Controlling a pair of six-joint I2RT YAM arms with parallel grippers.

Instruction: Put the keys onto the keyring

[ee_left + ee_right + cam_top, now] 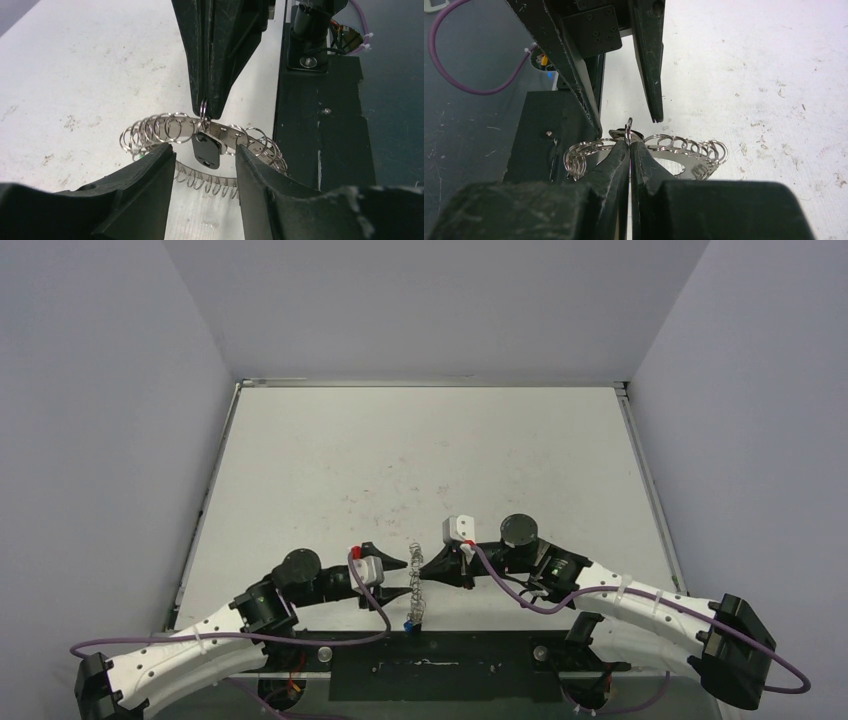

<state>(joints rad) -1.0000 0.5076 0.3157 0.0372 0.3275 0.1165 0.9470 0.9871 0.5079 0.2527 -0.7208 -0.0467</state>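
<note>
1 overhead cam; 2 opposed wrist cams, both close on keyring

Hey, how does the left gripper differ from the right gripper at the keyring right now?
The left gripper stands open; the right gripper is shut. The left gripper grips nothing, its fingers apart on either side of the black-headed key in its wrist view; the right gripper pinches a small loop on the keyring. Both have black fingers and face each other across the keyring.
</note>
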